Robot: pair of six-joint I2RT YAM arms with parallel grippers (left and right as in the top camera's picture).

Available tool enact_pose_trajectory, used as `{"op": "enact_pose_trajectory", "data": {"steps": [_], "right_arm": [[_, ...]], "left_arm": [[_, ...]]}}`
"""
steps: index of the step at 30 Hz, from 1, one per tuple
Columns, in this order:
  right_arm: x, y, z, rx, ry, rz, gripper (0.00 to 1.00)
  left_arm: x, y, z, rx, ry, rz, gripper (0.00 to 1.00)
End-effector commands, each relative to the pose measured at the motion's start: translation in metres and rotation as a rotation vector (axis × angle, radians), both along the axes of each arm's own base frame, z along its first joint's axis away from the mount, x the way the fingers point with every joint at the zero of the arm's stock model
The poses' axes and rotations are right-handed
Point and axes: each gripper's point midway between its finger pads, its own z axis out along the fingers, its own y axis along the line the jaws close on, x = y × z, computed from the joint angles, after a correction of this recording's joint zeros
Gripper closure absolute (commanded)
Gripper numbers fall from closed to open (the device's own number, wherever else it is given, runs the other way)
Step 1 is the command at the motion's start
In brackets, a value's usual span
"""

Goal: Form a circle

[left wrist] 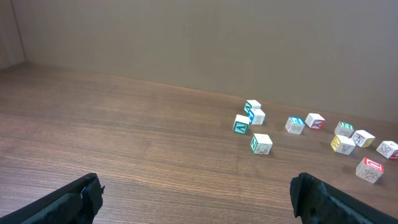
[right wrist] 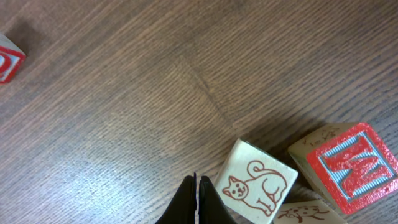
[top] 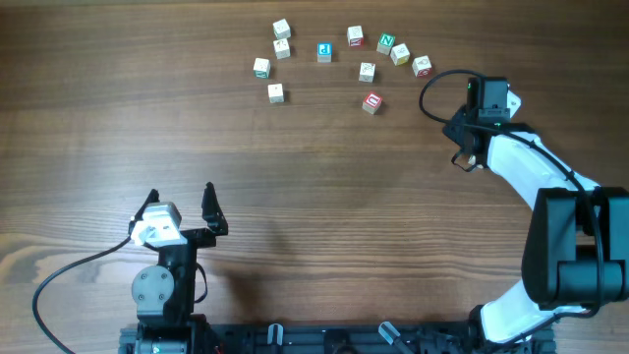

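Several small lettered and pictured cubes lie in a loose arc at the table's far side, from a white one (top: 276, 92) on the left to a red-marked one (top: 422, 66) on the right; a red cube (top: 371, 102) sits lower. My right gripper (top: 484, 98) hovers right of the arc. In the right wrist view it (right wrist: 197, 177) is shut and empty, its tips just left of a cat cube (right wrist: 258, 180). A red M cube (right wrist: 351, 165) lies beside that. My left gripper (top: 182, 202) (left wrist: 196, 186) stands open and empty, far from the cubes (left wrist: 261, 143).
A black cable (top: 432, 88) loops from the right wrist towards the nearest cubes. The right arm's white link (top: 531, 167) stretches back to its base at the lower right. A plain wall (left wrist: 199, 37) rises behind the table.
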Motion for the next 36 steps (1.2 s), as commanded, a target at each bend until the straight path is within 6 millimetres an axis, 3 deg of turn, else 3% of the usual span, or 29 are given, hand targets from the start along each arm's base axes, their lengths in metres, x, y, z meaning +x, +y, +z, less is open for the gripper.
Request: {"op": "enact_pose_trajectory", "data": {"steps": [1, 36], "right_arm": [[0.0042, -0.0054, 0.0017, -0.022, -0.005, -0.029, 0.96], [0.0042, -0.0073, 0.0022, -0.03, -0.006, -0.038, 0.95]], "left_arm": [[-0.0001, -0.0004, -0.0006, 0.022, -0.003, -0.007, 0.0], [-0.0001, -0.0004, -0.0006, 0.022, -0.003, -0.007, 0.0]]}}
